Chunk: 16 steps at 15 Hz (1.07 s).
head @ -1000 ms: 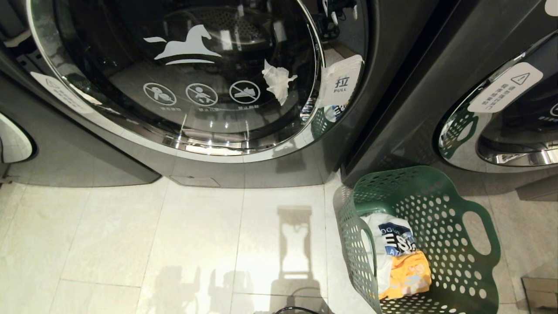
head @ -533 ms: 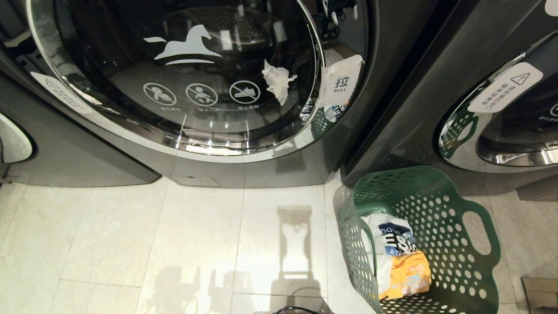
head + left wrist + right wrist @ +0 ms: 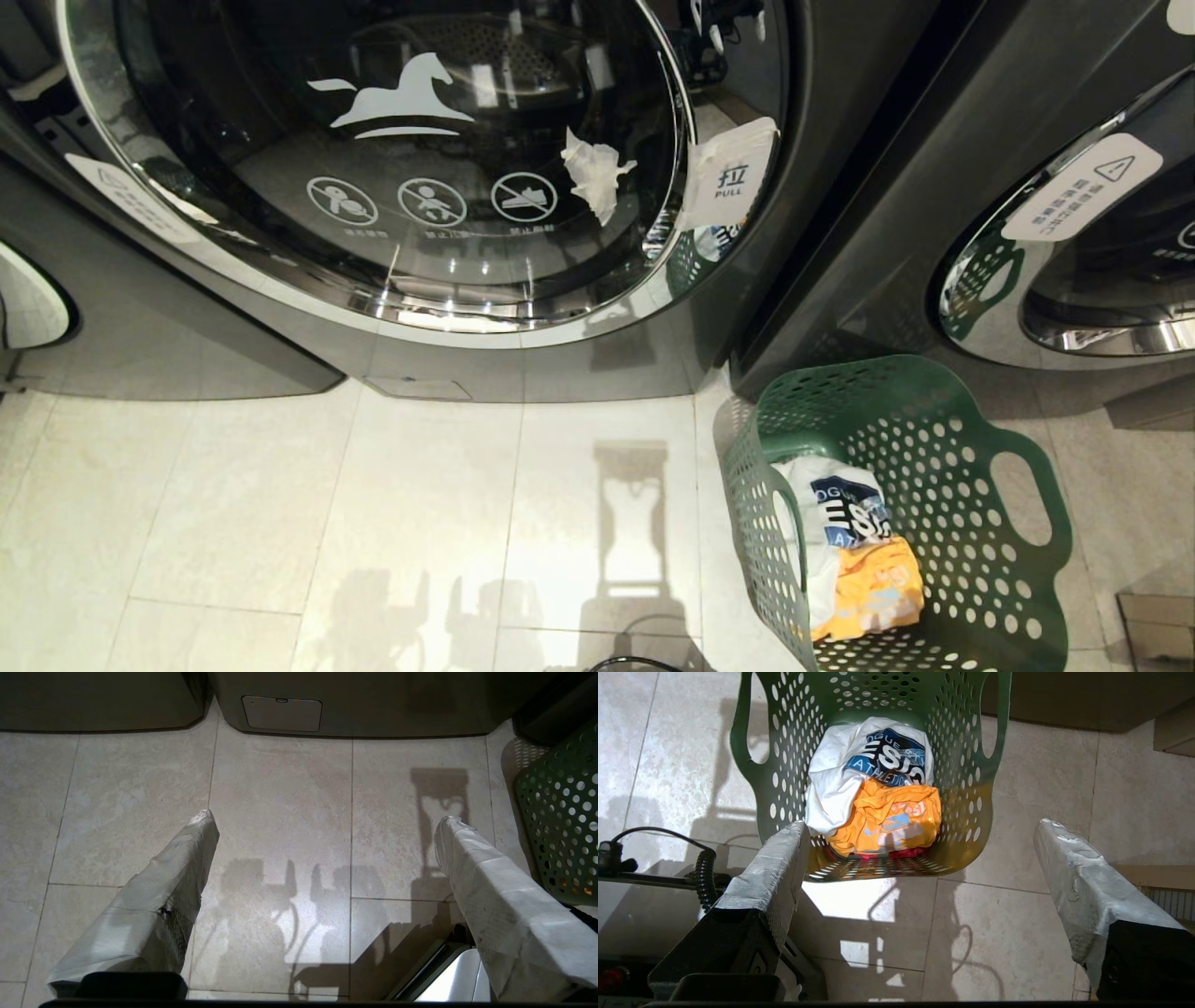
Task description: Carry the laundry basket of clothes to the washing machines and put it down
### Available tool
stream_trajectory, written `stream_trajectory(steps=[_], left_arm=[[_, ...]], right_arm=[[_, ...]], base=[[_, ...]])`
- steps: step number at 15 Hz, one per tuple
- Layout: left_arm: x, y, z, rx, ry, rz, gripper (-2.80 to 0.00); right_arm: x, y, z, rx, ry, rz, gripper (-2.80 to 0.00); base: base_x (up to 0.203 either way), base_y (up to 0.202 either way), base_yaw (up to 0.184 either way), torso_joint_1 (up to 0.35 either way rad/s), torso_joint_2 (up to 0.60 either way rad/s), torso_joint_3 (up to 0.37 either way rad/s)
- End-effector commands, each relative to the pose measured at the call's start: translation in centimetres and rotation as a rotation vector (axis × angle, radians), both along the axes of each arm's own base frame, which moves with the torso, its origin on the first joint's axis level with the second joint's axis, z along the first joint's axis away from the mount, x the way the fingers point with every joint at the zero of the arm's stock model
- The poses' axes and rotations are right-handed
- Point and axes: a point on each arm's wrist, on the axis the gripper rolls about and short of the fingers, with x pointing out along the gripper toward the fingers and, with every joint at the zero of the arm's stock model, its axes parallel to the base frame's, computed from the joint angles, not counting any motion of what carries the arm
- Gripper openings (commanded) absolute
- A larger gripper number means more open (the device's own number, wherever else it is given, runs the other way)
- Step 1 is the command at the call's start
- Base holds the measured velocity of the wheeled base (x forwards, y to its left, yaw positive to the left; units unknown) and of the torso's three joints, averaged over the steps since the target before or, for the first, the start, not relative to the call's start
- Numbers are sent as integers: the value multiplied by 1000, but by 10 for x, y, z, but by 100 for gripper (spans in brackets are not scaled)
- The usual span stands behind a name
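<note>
Your laundry basket (image 3: 910, 523) stands on the tiled floor (image 3: 373, 523) just before the washing machines (image 3: 420, 187), the clothes (image 3: 873, 793) heaped inside. Your left gripper (image 3: 327, 821) hangs over bare tile, fingers wide apart; your right gripper (image 3: 920, 830), likewise spread, hangs above the basket, gripping nothing.

Pale beige tiled floor (image 3: 420, 523), thin grout lines, glossy with shadows. Standing on it: dark green perforated laundry basket (image 3: 943, 439) at right, upright, just in front of the gap between two dark grey washing machines (image 3: 579, 364). Both machines also resting on floor, bases along tile edge.
</note>
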Motion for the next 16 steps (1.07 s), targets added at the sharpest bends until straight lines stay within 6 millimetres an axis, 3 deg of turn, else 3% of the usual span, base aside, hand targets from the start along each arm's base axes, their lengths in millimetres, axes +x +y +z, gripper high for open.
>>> stream_trajectory(steps=[1, 16], left_arm=[[0, 0, 0, -1, 0, 1, 0], [0, 0, 0, 1, 0, 1, 0]], right_arm=[[0, 0, 0, 4, 3, 0, 0], [0, 0, 0, 4, 2, -1, 0]], base=[[0, 0, 0, 0, 0, 0], [0, 0, 0, 0, 0, 0]])
